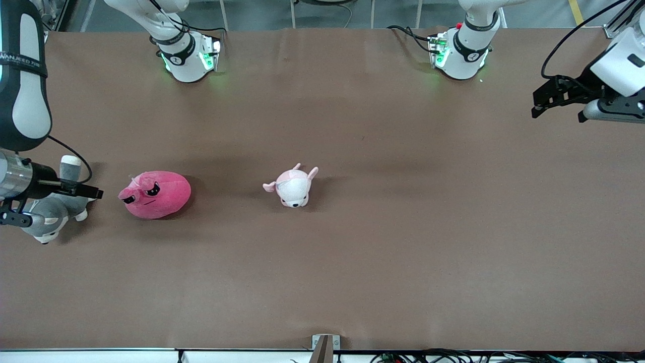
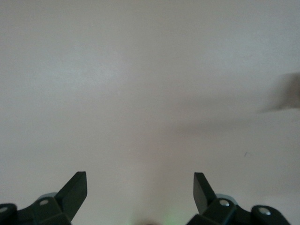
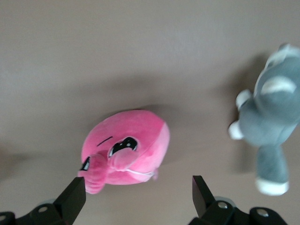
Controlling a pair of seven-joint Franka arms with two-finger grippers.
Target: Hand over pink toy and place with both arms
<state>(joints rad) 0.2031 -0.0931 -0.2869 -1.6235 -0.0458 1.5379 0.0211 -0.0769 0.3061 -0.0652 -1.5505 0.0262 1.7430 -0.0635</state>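
The pink toy (image 1: pixel 155 194) lies free on the brown table (image 1: pixel 403 227) toward the right arm's end, its grumpy face up. My right gripper (image 1: pixel 63 205) hangs open over the grey dog plush, beside the pink toy and holding nothing. In the right wrist view the pink toy (image 3: pixel 126 150) lies below and just ahead of the open right gripper (image 3: pixel 138 187), untouched by either finger. My left gripper (image 1: pixel 557 115) waits open in the air over the table's edge at the left arm's end. In the left wrist view the left gripper (image 2: pixel 140 185) has only bare table under it.
A grey-and-white dog plush (image 1: pixel 50 217) (image 3: pixel 272 117) lies beside the pink toy, closer to the table's end. A small pale pink-and-white animal plush (image 1: pixel 293 186) sits near the table's middle. The two arm bases (image 1: pixel 186 55) (image 1: pixel 461 50) stand along the table's back edge.
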